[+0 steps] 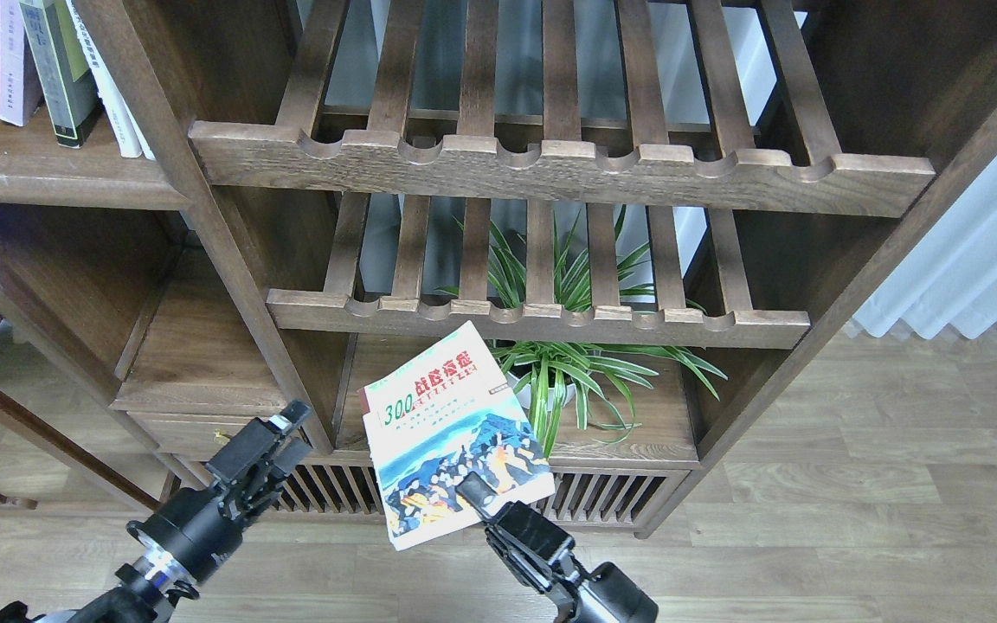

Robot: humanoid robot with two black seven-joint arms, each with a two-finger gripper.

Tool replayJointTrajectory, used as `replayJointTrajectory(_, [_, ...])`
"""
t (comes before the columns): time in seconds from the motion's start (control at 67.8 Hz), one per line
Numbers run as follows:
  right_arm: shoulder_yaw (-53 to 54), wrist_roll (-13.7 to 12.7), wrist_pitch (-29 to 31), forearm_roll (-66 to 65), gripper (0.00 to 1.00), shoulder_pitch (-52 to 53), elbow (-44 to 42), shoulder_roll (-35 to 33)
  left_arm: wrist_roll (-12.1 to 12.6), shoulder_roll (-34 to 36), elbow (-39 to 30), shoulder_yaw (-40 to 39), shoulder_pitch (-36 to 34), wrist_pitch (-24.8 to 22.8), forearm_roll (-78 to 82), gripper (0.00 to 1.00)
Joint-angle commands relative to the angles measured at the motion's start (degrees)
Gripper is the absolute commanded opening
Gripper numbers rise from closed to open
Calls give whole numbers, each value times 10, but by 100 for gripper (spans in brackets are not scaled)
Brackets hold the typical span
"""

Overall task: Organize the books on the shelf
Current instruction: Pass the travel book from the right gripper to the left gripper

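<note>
The cream "300" book [451, 437] with a colourful picture is held in the air in front of the low cabinet, cover facing me. My right gripper [474, 491] is shut on its lower edge. My left gripper [291, 430] is to the book's left, apart from it, with its fingers parted and empty. The shelf [57, 183], a solid dark-brown board with a rounded front edge, is at the upper left. On it stand the white book with purple [16, 61] and the black-grey book with a yellow-green panel [57, 73], upright and cut off by the frame's top.
Thin white-spined books [113, 86] lean beside the two paperbacks. Two slatted racks with scalloped rails [550, 169] [542, 318] fill the middle. A green plant [568, 372] stands under the lower rack. A small drawer [204, 424] and a slatted cabinet [602, 497] lie below.
</note>
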Motion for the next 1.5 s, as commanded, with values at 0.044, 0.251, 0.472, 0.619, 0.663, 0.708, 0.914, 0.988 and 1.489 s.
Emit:
replayJointTrajectory(0.044, [-4,-20,0,-1,7,0,-10,2,0,-37,0,19,-2,0,1,94])
replayJointTrajectory(0.251, [-18,-25,0,-2,7,-1,-12,3,-4,-67,-4,39,-1,0,0,89])
replayJointTrajectory(0.472, [-17,-26,0,-5,7,-2,-13,7,-8,-91,-5,49,0,0,0,61])
replayJointTrajectory(0.619, [-5,-25,0,-5,9,-1,-18,6,-23,-90,-5,51,-1,0,0,37])
replayJointTrajectory(0.663, [4,-25,0,-5,9,0,-24,4,-23,-88,-4,51,-2,0,0,30])
replayJointTrajectory(0.708, [15,-26,0,-5,10,0,-30,3,-23,-87,-4,50,-2,0,0,24])
replayJointTrajectory(0.914, [49,-24,0,-4,10,5,-57,-1,-27,-81,-4,51,-2,0,-2,9])
replayJointTrajectory(0.988, [54,-24,0,-4,10,5,-63,-1,-27,-74,-5,51,-1,0,-3,9])
replayJointTrajectory(1.489, [76,-17,0,-31,100,26,-78,-7,-31,-33,-42,28,7,0,-3,8])
